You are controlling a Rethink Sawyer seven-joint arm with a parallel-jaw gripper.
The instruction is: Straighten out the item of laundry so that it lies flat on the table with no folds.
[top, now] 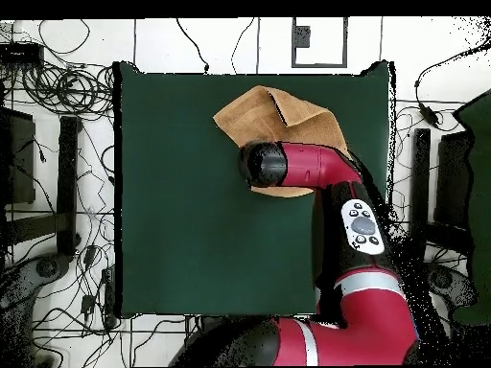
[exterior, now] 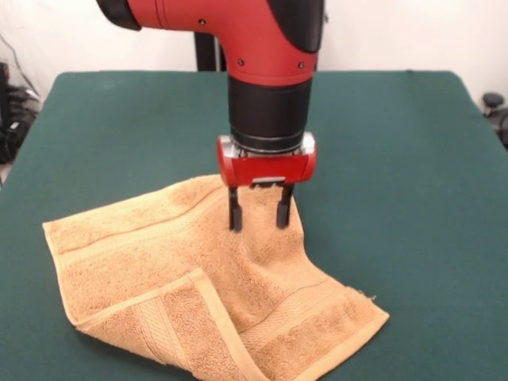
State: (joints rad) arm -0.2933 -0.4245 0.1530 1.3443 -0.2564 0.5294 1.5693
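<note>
Vertically poised, the spread end effector (exterior: 259,213) seemingly touches the folded towel (exterior: 198,278)

In the front view the towel (exterior: 214,286) lies on the table (exterior: 413,159), toward its 6 o'clock edge and a little toward 7 o'clock of centre. One corner is folded back over the towel at 6 o'clock. The gripper (exterior: 260,213) hangs over the towel's 12 o'clock edge, its tips at the cloth. From overhead the towel (top: 278,113) sits near the table's (top: 192,192) 12 o'clock edge, with the arm (top: 316,168) over its 6 o'clock part.
</note>
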